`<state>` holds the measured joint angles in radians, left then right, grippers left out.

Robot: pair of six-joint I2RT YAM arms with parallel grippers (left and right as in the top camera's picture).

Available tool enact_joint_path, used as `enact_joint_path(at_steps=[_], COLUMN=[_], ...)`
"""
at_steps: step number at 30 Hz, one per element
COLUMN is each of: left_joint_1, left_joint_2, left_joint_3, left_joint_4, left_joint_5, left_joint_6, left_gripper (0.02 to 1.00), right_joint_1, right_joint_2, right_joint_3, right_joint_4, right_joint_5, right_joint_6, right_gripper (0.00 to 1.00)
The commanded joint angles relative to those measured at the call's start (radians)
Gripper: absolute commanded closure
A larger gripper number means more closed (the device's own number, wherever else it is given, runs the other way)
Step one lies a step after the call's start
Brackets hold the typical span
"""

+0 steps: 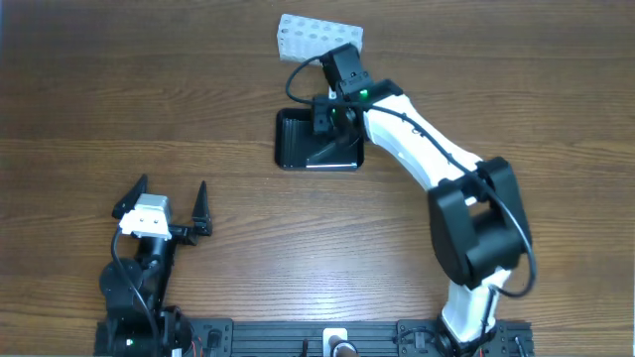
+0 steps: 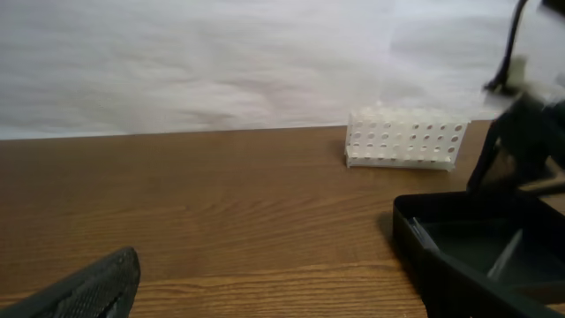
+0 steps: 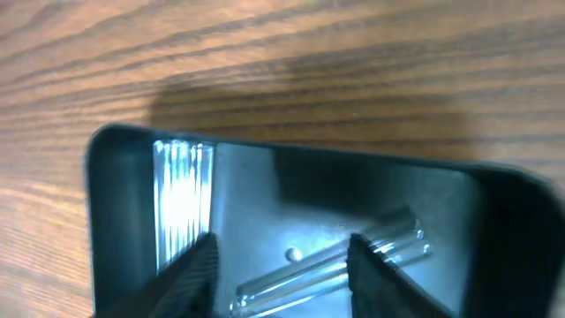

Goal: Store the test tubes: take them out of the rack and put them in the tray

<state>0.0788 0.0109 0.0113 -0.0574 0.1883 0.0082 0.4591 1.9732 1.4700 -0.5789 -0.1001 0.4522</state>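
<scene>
Tray (image 1: 288,139) holds at least two test tubes (image 3: 327,269); one rack (image 1: 317,40) stands nearby.

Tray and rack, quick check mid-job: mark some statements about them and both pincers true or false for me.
1. The right pincer is over the black tray. True.
2. The right pincer is shut on a tube. False: its fingers stand apart with nothing held between them.
3. The tray has nothing in it. False: clear test tubes lie on its floor.
4. The white rack stands on the table beyond the tray, apart from it. True.
5. The left pincer holds the rack. False: it is open, low near its own base, far from the rack.
</scene>
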Motion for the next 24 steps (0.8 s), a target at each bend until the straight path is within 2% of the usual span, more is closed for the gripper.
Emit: enact_joint_path(at_steps=[1,6,7,9,14,17,24], left_joint_1=[-0.005,-0.005,-0.005,-0.005,-0.005,-0.005,-0.005], left_joint_2=[-0.005,-0.005,-0.005,-0.005,-0.005,-0.005,-0.005], left_joint_3=[-0.005,-0.005,-0.005,-0.005,-0.005,-0.005,-0.005], left_joint_4=[0.000,0.000,0.000,0.000,0.000,0.000,0.000], left_joint_5=[0.013,0.013,0.013,0.013,0.013,0.013,0.013], left_joint_6=[0.014,0.014,0.014,0.014,0.014,0.014,0.014], left_gripper=[0.018,0.020,0.018,0.020,0.020,0.018,0.018], right_joint_1=[-0.021,-0.134,-0.152,-0.206,-0.314,-0.368,-0.387], right_joint_2=[-0.222,-0.376,-0.396,-0.473,-0.716,-0.919,-1.384], right_joint_3=[0.000,-0.013,-0.021,-0.076,-0.317,-0.509,-0.892], right_joint_4=[0.030,0.113,0.129,0.196,0.358,0.404,0.415], right_joint_5=[0.195,0.204,0.208,0.236,0.255,0.256,0.267], right_joint_6=[-0.143,-0.341,-0.363,-0.401,-0.430,-0.457,-0.491], right_gripper=[0.248,0.174,0.126,0.102,0.020,0.007,0.007])
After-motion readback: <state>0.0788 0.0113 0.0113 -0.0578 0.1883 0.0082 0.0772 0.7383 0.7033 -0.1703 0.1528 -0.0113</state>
